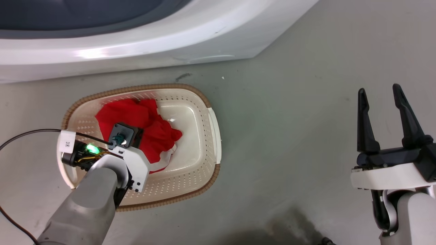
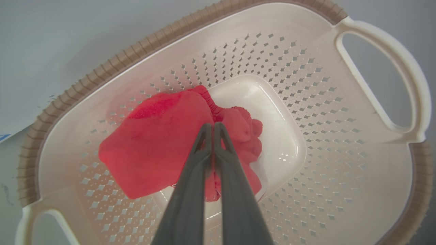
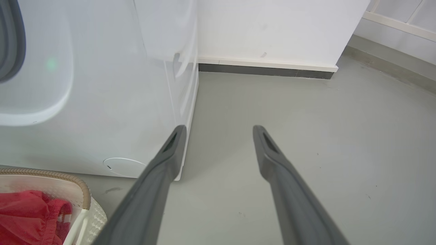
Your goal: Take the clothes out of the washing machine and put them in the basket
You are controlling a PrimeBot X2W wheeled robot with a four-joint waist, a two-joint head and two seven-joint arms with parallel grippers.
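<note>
Fingers of the right gripper (image 1: 378, 89) stand splayed and empty in the head view, parked over the grey floor (image 1: 289, 136), well clear of the work. The bright red soft fabric garment (image 1: 156, 132) lies crumpled in the cream perforated plastic basket (image 1: 201, 163) below the large white washing machine (image 1: 136, 44). Its long axis slants from far left to a white edge nearer right. Left wrist view: the left gripper (image 2: 213, 126) is clenched tip to tip on a red fold, probably to settle it before letting go. Right wrist view: spread fingers (image 3: 165, 163), nothing between.

At the left of my head view I read "3米" on a white tag (image 1: 66, 142) round the black cable (image 1: 30, 132).
</note>
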